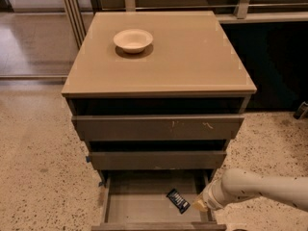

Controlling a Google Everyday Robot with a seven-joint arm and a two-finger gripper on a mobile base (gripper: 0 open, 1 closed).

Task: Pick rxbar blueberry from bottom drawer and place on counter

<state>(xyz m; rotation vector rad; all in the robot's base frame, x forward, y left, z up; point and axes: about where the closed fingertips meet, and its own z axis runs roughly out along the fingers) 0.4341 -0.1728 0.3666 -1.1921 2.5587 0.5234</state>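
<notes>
Rxbar blueberry lies flat on the floor of the bottom drawer, which is pulled out. The gripper is low at the drawer's right side, just beside the bar; I cannot tell if it is open or closed. A pale bowl sits on the counter.

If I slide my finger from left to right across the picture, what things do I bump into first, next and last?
Bowl on the counter → rxbar blueberry lying in the bottom drawer → gripper, low at the drawer's right side, just right of the bar.
</notes>
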